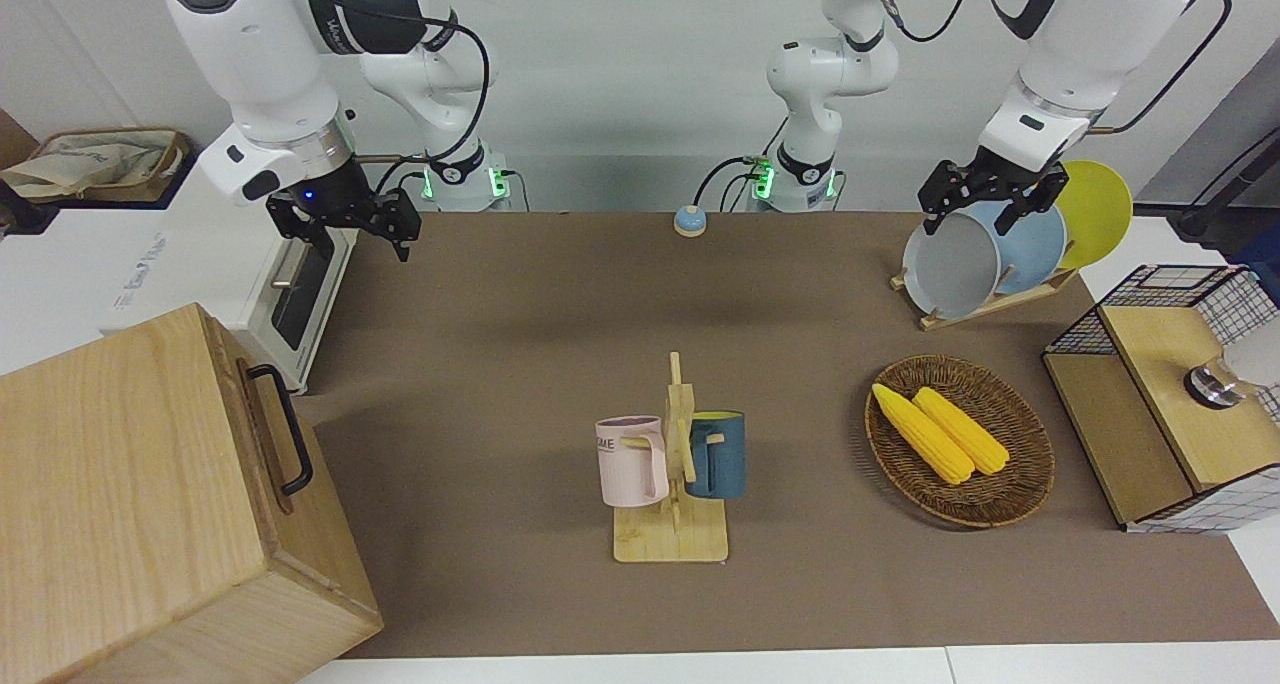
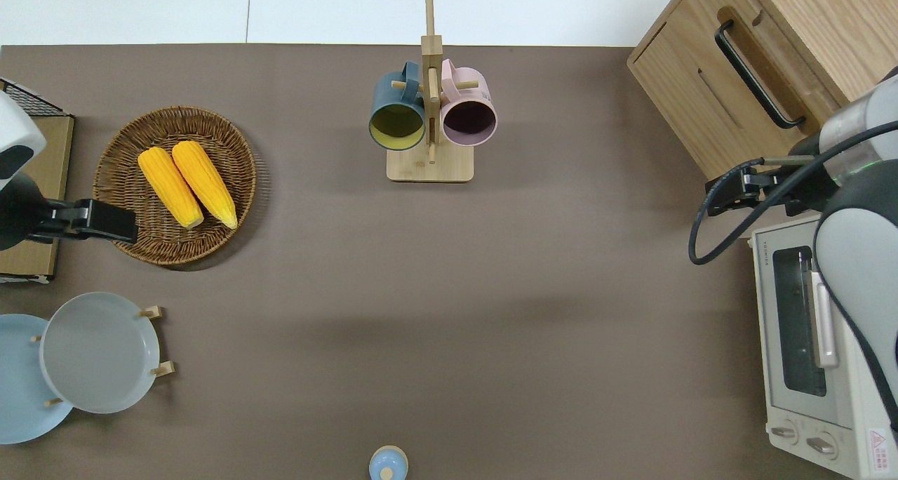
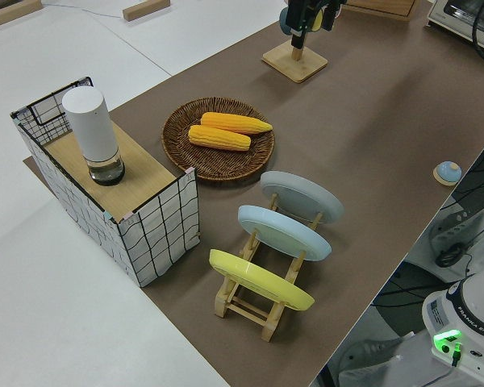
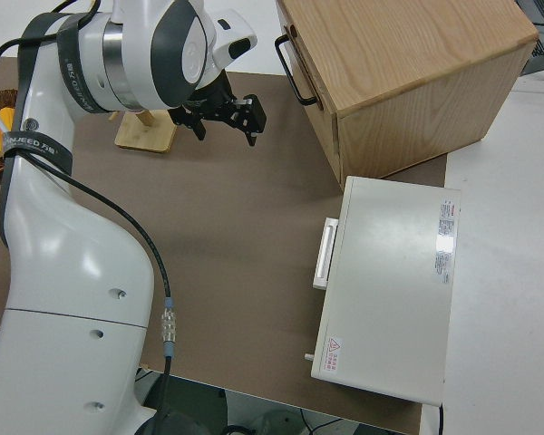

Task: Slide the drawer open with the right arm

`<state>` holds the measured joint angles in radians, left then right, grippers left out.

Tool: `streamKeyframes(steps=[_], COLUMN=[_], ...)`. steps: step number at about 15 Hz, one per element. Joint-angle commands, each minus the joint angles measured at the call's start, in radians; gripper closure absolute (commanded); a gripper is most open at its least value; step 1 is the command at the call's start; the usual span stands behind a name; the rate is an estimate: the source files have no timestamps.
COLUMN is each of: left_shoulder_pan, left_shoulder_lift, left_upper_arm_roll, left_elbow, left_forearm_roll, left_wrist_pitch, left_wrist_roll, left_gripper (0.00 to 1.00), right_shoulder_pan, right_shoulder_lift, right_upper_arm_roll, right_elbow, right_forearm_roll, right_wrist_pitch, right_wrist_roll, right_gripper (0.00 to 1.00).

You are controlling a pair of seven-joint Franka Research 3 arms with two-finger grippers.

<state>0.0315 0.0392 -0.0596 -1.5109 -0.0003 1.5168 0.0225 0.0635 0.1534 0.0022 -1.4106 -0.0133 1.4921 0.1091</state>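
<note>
A: At the right arm's end of the table, the drawer (image 1: 268,434) is seen shut in the pale-wood cabinet (image 1: 130,504), bar handle (image 1: 283,427) untouched. Cabinet is cut off by the frame edge in the front view.

B: Right gripper (image 1: 345,226)?

A: Held in the air, fingers spread apart, nothing gripped. In the overhead view it is placed over bare table between the cabinet and the toaster oven (image 2: 821,347), partly hidden by its own arm. No contact with the handle is seen.

B: Oven contents?

A: Cannot be made out through the glass.

B: Middle of table?

A: Mug rack (image 1: 673,464), a pink mug (image 1: 632,461) and a blue mug (image 1: 717,453) hung on it. Small blue button (image 1: 690,221) nearer to the robots.

B: Containers toward the left arm's end?

A: Wicker basket (image 1: 1010,494) with two corn cobs (image 1: 940,431) laid in it. Plate rack (image 3: 262,302) loaded with grey, blue and yellow plates. Wire-grid box (image 3: 121,210) with a white cylinder (image 3: 93,133) stood on its wood top; its inside is hidden.

B: Left gripper (image 1: 985,204)?

A: Parked, fingers seen apart, nothing held.
</note>
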Motion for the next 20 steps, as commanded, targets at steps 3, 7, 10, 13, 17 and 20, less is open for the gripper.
streamKeyframes(steps=[3,7,10,13,17,20], left_shoulder_pan=[0.004,0.004,0.004,0.004,0.004,0.004], left_shoulder_lift=[0.011,0.011,0.011,0.011,0.011,0.011], left_upper_arm_roll=[-0.006,-0.006,-0.006,-0.006,-0.006,-0.006], left_elbow=[0.026,0.026,0.026,0.024,0.026,0.026], left_forearm_roll=[0.017,0.017,0.017,0.017,0.017,0.017], left_wrist_pitch=[-0.020,-0.020,-0.020,-0.020,-0.020,-0.020], left_wrist_roll=[0.010,0.010,0.010,0.010,0.010,0.010], left_gripper=[0.01,0.01,0.01,0.01,0.01,0.01], right_shoulder_pan=[-0.008,-0.011,-0.010,-0.007,-0.001,0.004], right_shoulder_lift=[0.002,0.002,0.002,0.002,0.002,0.002], right_upper_arm_roll=[0.005,0.004,0.004,0.004,0.005,0.005], right_elbow=[0.021,0.021,0.021,0.021,0.021,0.021], right_forearm_roll=[0.009,0.009,0.009,0.009,0.010,0.013], right_wrist_pitch=[-0.006,-0.007,-0.006,-0.006,-0.007,-0.007], right_wrist_roll=[-0.015,-0.015,-0.015,-0.015,-0.015,-0.011], right_gripper=[0.015,0.017,0.017,0.017,0.015,0.017])
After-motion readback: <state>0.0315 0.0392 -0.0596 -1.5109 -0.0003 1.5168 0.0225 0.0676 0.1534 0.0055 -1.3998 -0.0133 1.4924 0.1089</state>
